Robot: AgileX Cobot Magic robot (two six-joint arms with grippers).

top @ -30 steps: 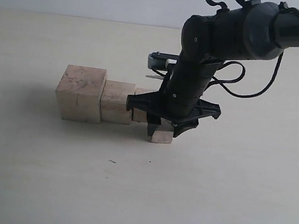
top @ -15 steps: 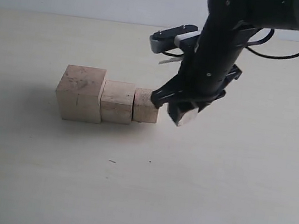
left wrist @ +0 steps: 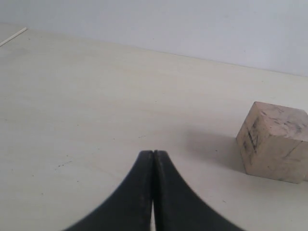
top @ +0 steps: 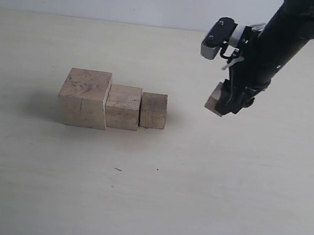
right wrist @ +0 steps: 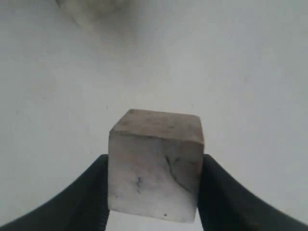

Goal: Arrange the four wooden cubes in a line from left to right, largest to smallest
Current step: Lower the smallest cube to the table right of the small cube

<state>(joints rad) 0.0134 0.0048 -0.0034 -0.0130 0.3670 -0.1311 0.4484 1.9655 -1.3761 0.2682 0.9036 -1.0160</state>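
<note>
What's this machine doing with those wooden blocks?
It is sorting wooden cubes by size. Three sit side by side on the table: the largest cube on the left, then the second cube, then the third cube. The right arm has the smallest cube clamped in its jaws, in the air right of the row, not yet set down. The left arm's jaws are shut, empty.
</note>
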